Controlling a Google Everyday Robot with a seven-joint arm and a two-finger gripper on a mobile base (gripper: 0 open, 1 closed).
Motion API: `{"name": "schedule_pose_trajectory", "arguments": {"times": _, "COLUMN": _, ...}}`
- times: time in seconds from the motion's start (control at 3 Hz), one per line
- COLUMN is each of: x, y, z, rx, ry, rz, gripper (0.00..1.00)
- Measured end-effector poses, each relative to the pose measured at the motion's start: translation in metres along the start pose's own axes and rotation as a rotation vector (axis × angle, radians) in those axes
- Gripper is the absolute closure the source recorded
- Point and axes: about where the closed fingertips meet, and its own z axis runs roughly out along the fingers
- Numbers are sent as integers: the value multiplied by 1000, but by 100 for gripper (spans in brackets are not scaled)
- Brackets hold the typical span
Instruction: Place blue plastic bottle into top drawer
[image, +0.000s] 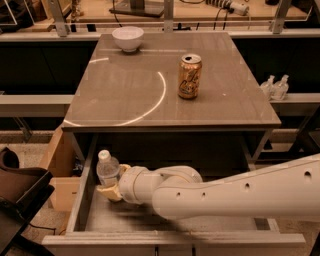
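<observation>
The blue plastic bottle (107, 167) stands up straight inside the top drawer (170, 238), close to the drawer's left wall and nearer its back than its front. Its white cap points up. I can't tell if its bottom sits on the drawer floor or hangs just above it.

The biggest thing I see is the grey table (130, 95). A thin bright curve of light bends across its top.

Next is my robot's fat white arm (240, 195). It comes in from the right edge and reaches left across the open drawer, low over the drawer floor.

The drawer is pulled out under the table's front edge. It is wide and not deep, and it is grey inside.

A brown cardboard box (59, 165) sits on the floor just left of the drawer.

The gripper (114, 182) is at the left end of the arm, in the drawer's left part. It is opening around the low part of the bottle, and one tan finger (108, 194) is beside the bottle's base.

A gold soda can (189, 76) stands on the table, toward the right edge and about halfway back.

A white bowl (127, 38) sits near the table's back edge, left of the middle.

Two small bottles (274, 87) stand side by side on a ledge past the table's right edge.
</observation>
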Motion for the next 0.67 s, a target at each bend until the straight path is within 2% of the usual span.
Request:
{"name": "schedule_pose_trajectory", "arguments": {"times": 0.33, "x": -1, "y": 1, "z": 0, "rx": -1, "ry": -1, "rz": -2, "gripper": 14}}
{"name": "schedule_pose_trajectory", "arguments": {"times": 0.67, "x": -2, "y": 1, "z": 1, "rx": -2, "ry": -2, "rz": -4, "gripper": 0}}
